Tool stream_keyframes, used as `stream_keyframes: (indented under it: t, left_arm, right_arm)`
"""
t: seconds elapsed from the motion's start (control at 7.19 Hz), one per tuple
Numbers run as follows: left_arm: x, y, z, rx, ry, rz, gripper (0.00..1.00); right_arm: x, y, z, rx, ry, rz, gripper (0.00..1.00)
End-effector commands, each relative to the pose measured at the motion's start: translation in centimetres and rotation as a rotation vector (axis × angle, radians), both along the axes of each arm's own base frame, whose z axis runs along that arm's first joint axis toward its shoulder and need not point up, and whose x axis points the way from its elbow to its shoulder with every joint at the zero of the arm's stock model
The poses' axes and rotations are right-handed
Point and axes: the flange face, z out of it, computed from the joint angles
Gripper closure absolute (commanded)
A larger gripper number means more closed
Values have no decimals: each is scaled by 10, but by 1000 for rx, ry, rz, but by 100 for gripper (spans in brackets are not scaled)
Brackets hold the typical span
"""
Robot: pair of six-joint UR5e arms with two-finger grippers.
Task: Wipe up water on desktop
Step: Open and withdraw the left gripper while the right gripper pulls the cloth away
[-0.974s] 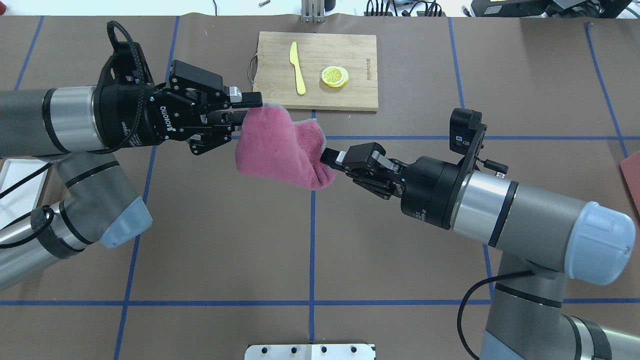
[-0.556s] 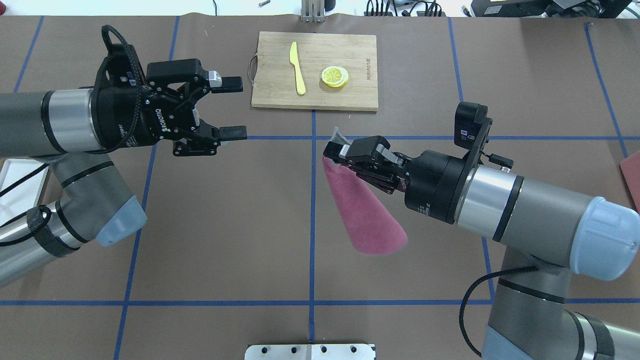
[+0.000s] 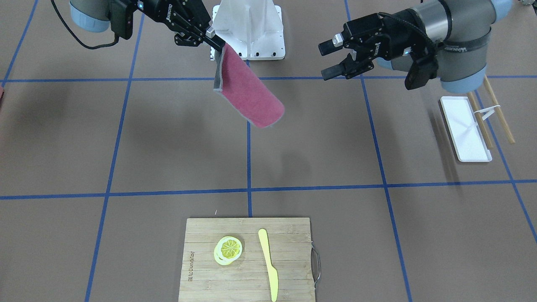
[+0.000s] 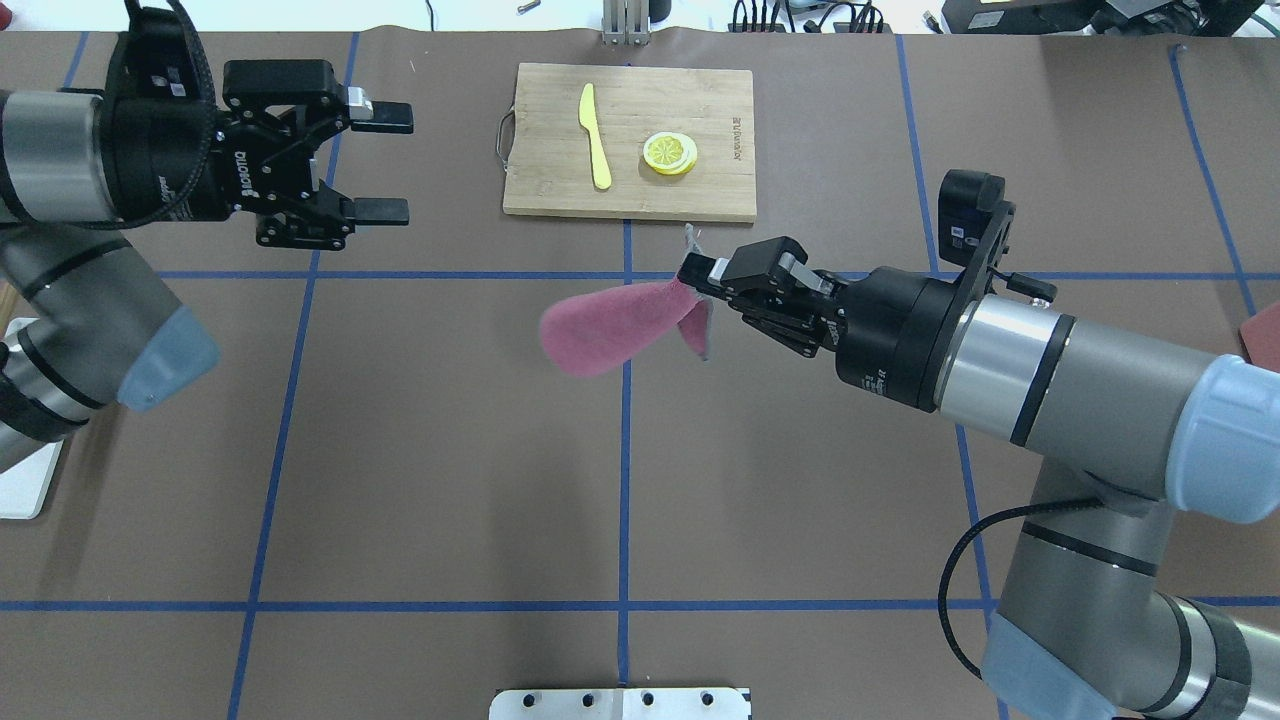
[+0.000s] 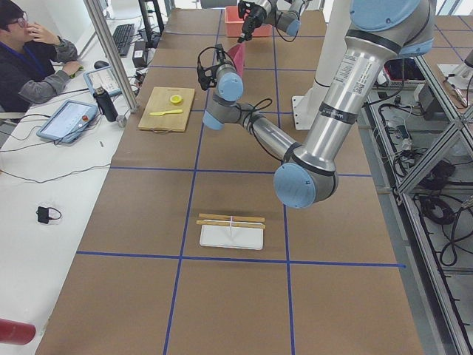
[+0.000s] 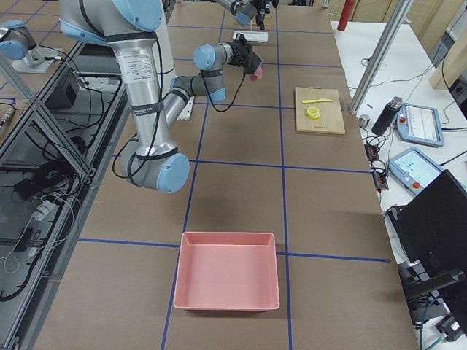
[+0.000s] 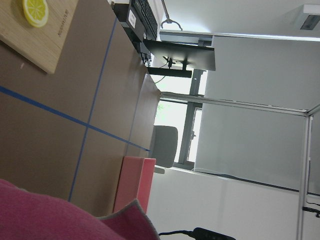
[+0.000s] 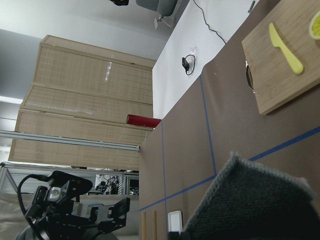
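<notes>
My right gripper (image 4: 697, 276) is shut on one corner of a pink cloth (image 4: 608, 326) with a grey underside and holds it in the air above the brown desktop (image 4: 450, 450), near the middle tape cross. The cloth trails out to the left of the fingers. The front view shows the same gripper (image 3: 216, 45) with the cloth (image 3: 251, 95) hanging from it. My left gripper (image 4: 382, 160) is open and empty, well to the left of the cloth, and it also shows in the front view (image 3: 328, 61). I see no water on the desktop.
A wooden cutting board (image 4: 700, 195) with a yellow knife (image 4: 596, 135) and a lemon slice (image 4: 670, 153) lies at the far middle. A white tray (image 3: 465, 126) lies at the left end of the desktop. A pink bin (image 6: 228, 270) stands at the right end.
A second ago both grippers held the cloth. The left gripper has opened, let go and drawn back to the far left. The right gripper keeps the cloth, which has swung to the left.
</notes>
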Motion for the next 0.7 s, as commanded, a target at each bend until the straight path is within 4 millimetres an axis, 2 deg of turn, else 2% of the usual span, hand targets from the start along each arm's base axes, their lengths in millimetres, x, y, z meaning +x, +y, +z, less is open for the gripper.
stream_keyframes:
  t: [0.0,0.14,0.42,0.56]
  left_arm:
    - [-57,-35,3,64,-227,-41,1]
    - [-80,-45,5,159,-303,-80,1]
    - [-87,-47,41,403,-426,-171,1]
    - [-100,-55,57,495,-512,-215,1]
  right_arm:
    - [17,-18,-4,-47,117,-1,100]
    - [20,-23,-5,-69,159,-8,100]
    - [19,-24,-3,-70,172,-5,100]
    - [20,-24,-1,-68,177,-4,100]
